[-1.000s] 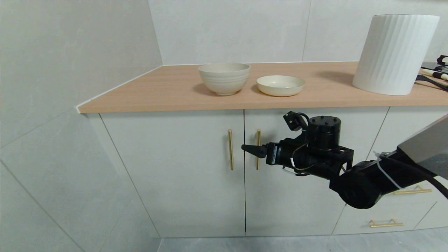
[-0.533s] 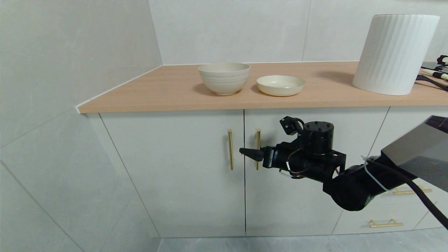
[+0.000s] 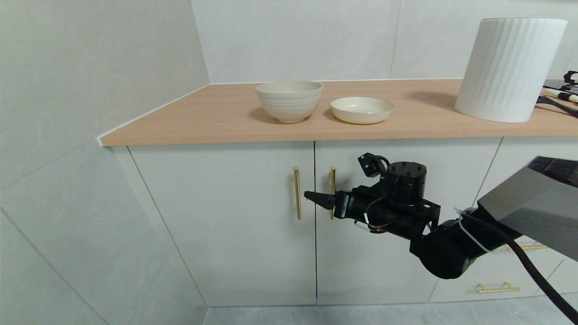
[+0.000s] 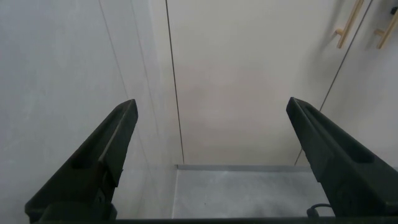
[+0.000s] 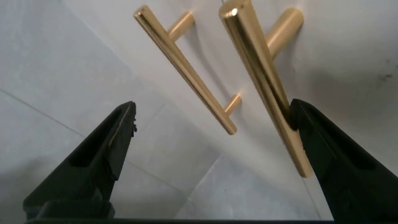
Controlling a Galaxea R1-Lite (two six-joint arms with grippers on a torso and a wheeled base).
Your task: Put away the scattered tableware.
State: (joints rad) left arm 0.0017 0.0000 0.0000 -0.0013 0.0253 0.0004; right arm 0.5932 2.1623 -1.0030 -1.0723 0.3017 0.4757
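The fingers [image 4: 106, 149] of the left gripper [image 4: 211, 107] are spread wide apart and hold nothing. Past them are a pale cupboard door and a strip of grey floor.

In the head view, the wooden desk [image 3: 203, 122] runs across the upper half of the frame. Under it are two pale doors that are shut. The left handle [image 3: 296, 193] and the right handle [image 3: 333, 178] are thin gold bars that stand upright near the middle of the frame.

The right gripper [image 3: 310, 195] comes in from the lower right, and its tip sits between the two handles, in front of the line where the doors meet. Its fingers [image 5: 93, 162] are spread open too, and nothing is squeezed in them. In the right wrist view, both gold handles show in the gap between them. One handle runs just beside a finger, and I cannot tell if it touches.

The bowl [image 3: 289, 100] stands upright on the desk, above the right gripper's tip and a little to the left. The small dish [image 3: 361, 109] lies just beside the bowl, above the tip and to the right. Both are well apart from the fingers.

A tall white tub [image 3: 510, 67] stands on the desk in the upper right. Some dark tools [image 3: 560, 95] lie at the right edge.
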